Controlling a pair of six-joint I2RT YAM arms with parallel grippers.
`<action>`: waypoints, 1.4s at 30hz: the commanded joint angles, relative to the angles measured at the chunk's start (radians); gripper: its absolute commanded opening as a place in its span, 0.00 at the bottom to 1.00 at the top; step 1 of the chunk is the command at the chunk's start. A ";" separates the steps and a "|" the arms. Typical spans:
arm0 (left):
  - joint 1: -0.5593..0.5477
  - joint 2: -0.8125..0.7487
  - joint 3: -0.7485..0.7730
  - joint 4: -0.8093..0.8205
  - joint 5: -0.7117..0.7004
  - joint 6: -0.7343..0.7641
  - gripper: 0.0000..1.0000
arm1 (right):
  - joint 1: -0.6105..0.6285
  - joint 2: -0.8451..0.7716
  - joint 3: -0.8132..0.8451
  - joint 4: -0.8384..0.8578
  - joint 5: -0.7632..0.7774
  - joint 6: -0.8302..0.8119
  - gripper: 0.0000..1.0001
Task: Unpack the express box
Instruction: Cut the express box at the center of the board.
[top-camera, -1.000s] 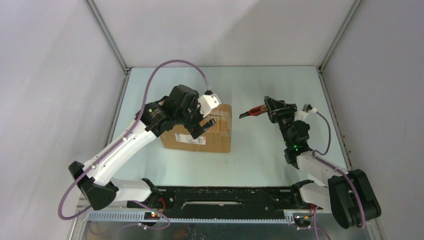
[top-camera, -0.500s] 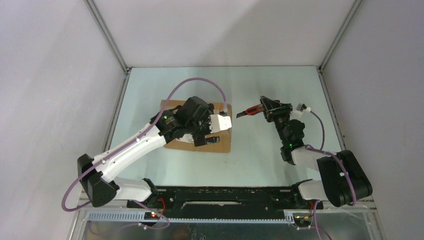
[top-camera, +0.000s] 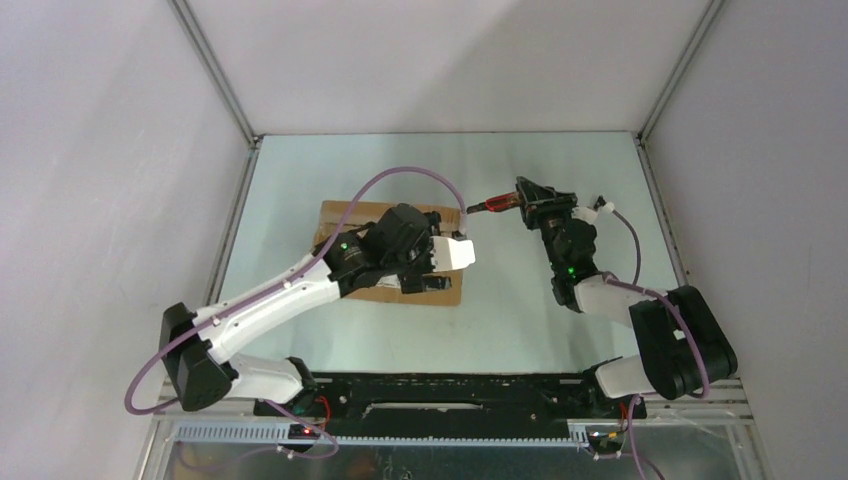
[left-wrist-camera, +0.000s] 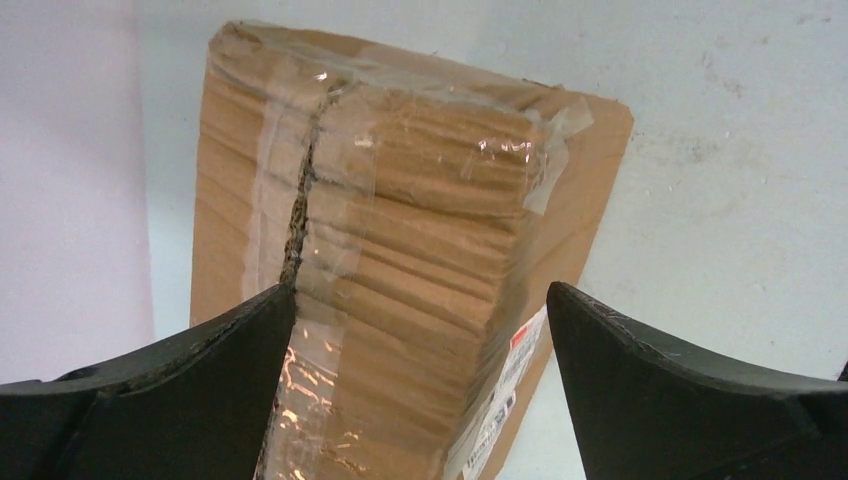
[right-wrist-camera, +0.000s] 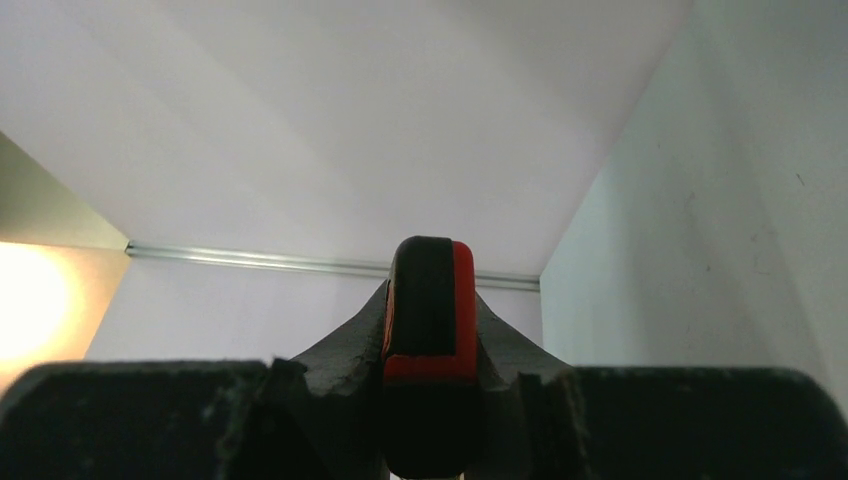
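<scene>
The express box (top-camera: 342, 216), brown cardboard with clear tape, lies left of centre on the table, mostly covered by my left arm. In the left wrist view the express box (left-wrist-camera: 420, 210) shows a dark slit along its taped seam (left-wrist-camera: 300, 205) and a white label (left-wrist-camera: 500, 400) on its right side. My left gripper (left-wrist-camera: 420, 290) hangs open just above the box top, one finger over the seam and one past the right edge. My right gripper (top-camera: 527, 201) is shut on a red and black utility knife (top-camera: 490, 206), whose tip points left near the box's far right corner. The knife handle (right-wrist-camera: 428, 275) stands between the shut fingers.
White walls with metal corner rails (top-camera: 215, 70) enclose the pale table (top-camera: 560, 170) at left, back and right. A purple cable (top-camera: 400, 172) loops over the left arm above the box. The black base rail (top-camera: 450, 400) runs along the near edge.
My left gripper has swung right and nearer over the box top, still open. My right gripper has carried the knife left and farther back, towards the box's far right corner.
</scene>
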 joint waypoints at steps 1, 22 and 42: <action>-0.021 0.013 -0.022 0.115 0.016 -0.050 1.00 | 0.035 -0.009 0.085 -0.136 0.118 -0.006 0.00; -0.022 0.045 -0.004 0.170 0.040 -0.086 0.99 | 0.121 0.015 0.065 -0.104 0.228 0.027 0.00; -0.020 0.066 -0.023 0.202 0.031 -0.064 0.98 | 0.150 0.076 0.051 -0.032 0.100 0.079 0.00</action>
